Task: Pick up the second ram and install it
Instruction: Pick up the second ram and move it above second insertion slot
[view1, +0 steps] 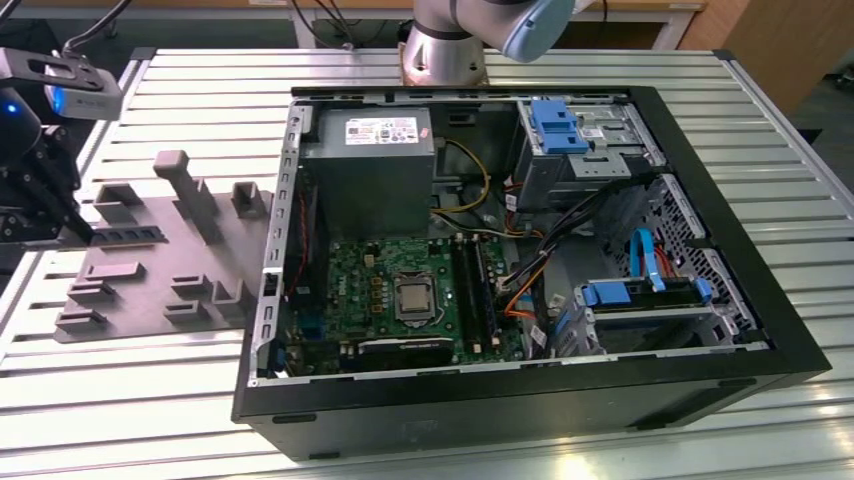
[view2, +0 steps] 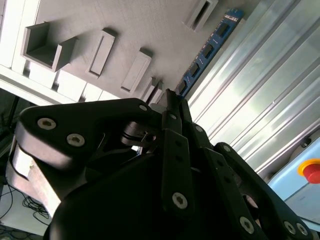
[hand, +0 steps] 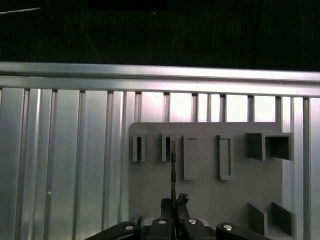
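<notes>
At the exterior view's left, the black end effector (view1: 76, 230) hung low over the grey moulded fixture tray (view1: 147, 285), which rested on the ribbed aluminium desk (view1: 134, 400). Its fingers (view2: 175, 145) were drawn narrow and appeared to be closed on the near end of the second ram (view1: 131, 236), a long, thin blue circuit-board stick. The second ram was held in the air above that tray. In both wrist views the second ram (view2: 207, 47) (hand: 173, 170) was shown running straight away from the end effector (hand: 174, 201). Further right, the open black computer case (view1: 534, 405) was laid on its side. The green motherboard (view1: 374, 270) and its long black slot rails (view1: 470, 285) were thereby turned upward, open to reach from above.
</notes>
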